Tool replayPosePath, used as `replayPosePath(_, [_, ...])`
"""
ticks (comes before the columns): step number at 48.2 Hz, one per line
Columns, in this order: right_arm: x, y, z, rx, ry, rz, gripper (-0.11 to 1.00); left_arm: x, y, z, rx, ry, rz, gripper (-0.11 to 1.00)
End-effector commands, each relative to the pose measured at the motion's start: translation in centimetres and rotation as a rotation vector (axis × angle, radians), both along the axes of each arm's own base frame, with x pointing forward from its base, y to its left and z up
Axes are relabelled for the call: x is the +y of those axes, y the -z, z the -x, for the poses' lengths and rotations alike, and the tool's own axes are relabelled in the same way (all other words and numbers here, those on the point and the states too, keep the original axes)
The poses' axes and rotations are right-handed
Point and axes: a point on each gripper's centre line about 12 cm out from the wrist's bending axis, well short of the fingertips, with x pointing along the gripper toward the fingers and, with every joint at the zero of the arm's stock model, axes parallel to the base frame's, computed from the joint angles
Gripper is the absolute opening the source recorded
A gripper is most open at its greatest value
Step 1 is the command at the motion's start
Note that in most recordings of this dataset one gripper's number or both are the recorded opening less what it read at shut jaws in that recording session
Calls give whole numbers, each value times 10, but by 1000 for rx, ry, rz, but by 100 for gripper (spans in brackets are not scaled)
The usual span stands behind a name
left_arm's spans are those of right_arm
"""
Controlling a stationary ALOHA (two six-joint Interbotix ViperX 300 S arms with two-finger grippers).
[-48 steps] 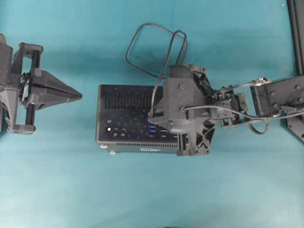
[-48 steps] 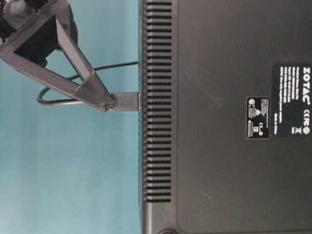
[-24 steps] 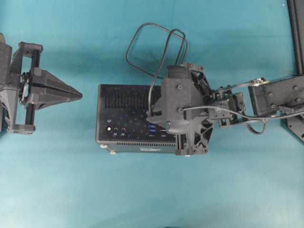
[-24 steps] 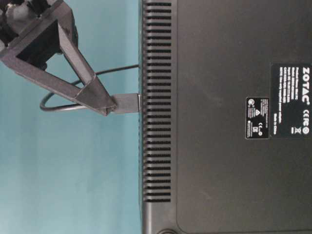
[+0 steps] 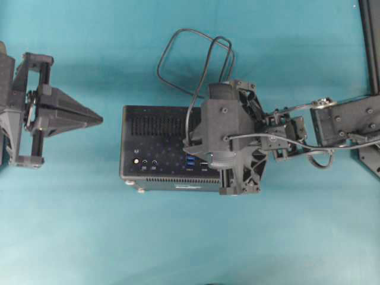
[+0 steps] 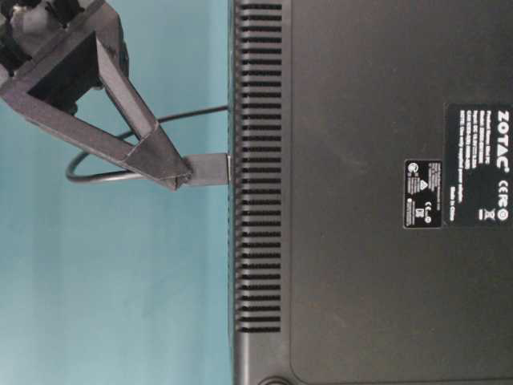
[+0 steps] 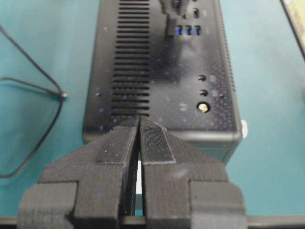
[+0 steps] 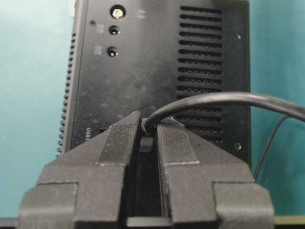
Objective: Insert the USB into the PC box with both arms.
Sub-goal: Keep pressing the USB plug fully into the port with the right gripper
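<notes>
The black PC box (image 5: 160, 145) lies mid-table with its port face up, showing blue ports (image 5: 190, 161). My right gripper (image 5: 190, 144) hangs over its right part, shut on the USB plug (image 8: 146, 143). At table level the plug (image 6: 210, 168) stands end-on against the box's port face (image 6: 256, 241), pinched by the right gripper (image 6: 180, 170). Its thin cable (image 5: 190, 59) loops behind the box. My left gripper (image 5: 98, 120) is shut and empty, a short gap left of the box. In its wrist view the left gripper (image 7: 139, 119) points at the box (image 7: 157, 90).
Round jacks (image 5: 145, 161) and a vent grille (image 5: 157, 124) sit on the box's port face. A black frame post (image 5: 371, 35) runs along the far right edge. The cable loop (image 7: 47, 90) lies on the teal table beside the box.
My right gripper with the plug has shifted very slightly leftward over the box; the plug stays against the port face. The left arm has not moved.
</notes>
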Motion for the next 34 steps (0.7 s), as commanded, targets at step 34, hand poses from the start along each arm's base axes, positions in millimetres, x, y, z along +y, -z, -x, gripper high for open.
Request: replayPosePath(34, [7,7,0,14,-8,-16,9,-1,-14,-2,-41,4,2,0])
